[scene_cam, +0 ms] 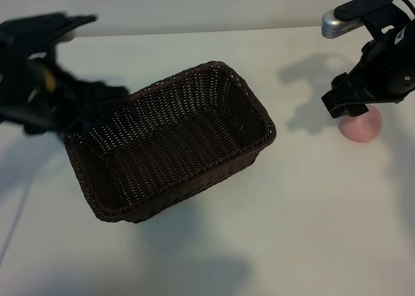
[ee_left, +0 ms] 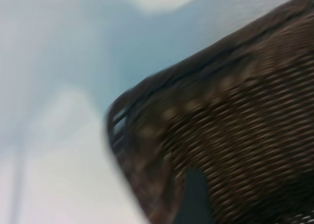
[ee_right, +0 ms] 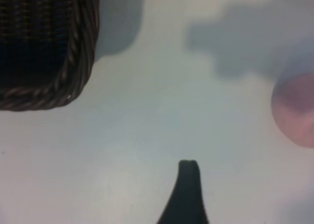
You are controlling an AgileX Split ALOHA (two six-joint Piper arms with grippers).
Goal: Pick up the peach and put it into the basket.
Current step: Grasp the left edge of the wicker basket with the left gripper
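Where the white desk (scene_cam: 305, 231) lies bare between fruit and wicker, open room runs from the basket's near corner to the peach.

Basket (scene_cam: 172, 140): dark woven, set aslant mid-desk, braided rim unbroken, interior holding nothing.

Peach (scene_cam: 362, 124): pale pink, on the desk well right of the basket, partly covered from above.

Right claw (scene_cam: 350, 98): above and to one side of the peach, fingers spread, gripping nothing; one dark fingertip (ee_right: 189, 185) shows beside the fruit.

Left claw (scene_cam: 97, 98): at the basket's far left rim, fingers parted, empty-handed.
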